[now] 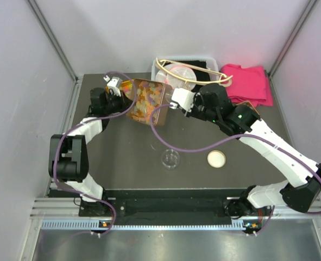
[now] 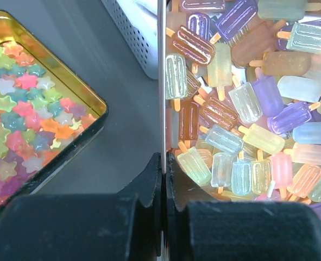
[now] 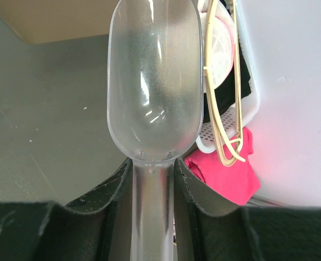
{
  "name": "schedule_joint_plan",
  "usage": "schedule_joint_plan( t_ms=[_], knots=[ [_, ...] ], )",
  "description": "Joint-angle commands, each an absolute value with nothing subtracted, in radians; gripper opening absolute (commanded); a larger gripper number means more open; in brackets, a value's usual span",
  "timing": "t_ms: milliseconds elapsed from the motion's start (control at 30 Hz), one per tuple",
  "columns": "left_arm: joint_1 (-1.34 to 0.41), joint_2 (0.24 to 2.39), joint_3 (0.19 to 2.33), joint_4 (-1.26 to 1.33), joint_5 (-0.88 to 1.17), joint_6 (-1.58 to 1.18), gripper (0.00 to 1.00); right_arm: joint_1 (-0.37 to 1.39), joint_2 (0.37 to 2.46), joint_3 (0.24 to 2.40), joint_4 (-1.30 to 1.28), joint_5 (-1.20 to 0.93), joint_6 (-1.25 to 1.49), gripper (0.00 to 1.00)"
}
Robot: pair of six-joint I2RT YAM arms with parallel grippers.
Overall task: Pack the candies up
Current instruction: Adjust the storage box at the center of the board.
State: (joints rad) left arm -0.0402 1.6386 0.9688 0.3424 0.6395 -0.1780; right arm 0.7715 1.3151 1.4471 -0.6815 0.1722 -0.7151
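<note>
White mesh basket point(image 2: 130, 32) and pink cloth point(image 3: 225, 171) sit behind; my left end effector point(image 2: 163, 163) pinches a thin tray edge point(image 2: 161, 81), translucent popsicle-shaped gummy candies point(image 2: 241, 109) just beside it; right end effector point(image 3: 152, 168) clamps a clear plastic scoop point(image 3: 152, 81).

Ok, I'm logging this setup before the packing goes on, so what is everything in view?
popsicle candies: many, mixed pastels, in a container gripped at its thin rim
star candies: many, mixed colours, in the gold tin
gold tin: one, gold, on the table beside that container
scoop: one, clear, empty, in the right gripper
basket: one, white, far edge of table
tub: at least one, clear, in the basket
loop: one, pale yellow, over the basket
cloth: one, pink, right of the basket
cup: one, clear, table centre
disc: one, white, right of the cup
left gripper: shut on the container rim
right gripper: shut on the scoop handle
</note>
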Motion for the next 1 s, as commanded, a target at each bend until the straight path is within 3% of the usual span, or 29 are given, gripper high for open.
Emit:
schedule_joint_plan(
  t_ms=[0,133,267,467,967],
  knots=[
    [-0.017,1.617,1.06,0.41,0.733,-0.239,0.0,0.776,1.281,1.476,-0.652,0.184,-0.709,0.0],
    [-0.038,1.575,1.006,0.474,0.689,-0.227,0.0,0.775,1.272,1.459,-0.646,0.192,-0.716,0.0],
    [-0.012,1.592,0.985,0.557,0.827,-0.318,0.0,0.773,1.27,1.463,-0.647,0.192,-0.715,0.0],
    [-0.021,1.618,1.076,0.387,0.715,-0.221,0.0,0.775,1.276,1.466,-0.646,0.199,-0.719,0.0],
    [-0.008,1.644,1.062,0.483,0.845,-0.264,0.0,0.773,1.279,1.462,-0.641,0.198,-0.724,0.0]
  ],
)
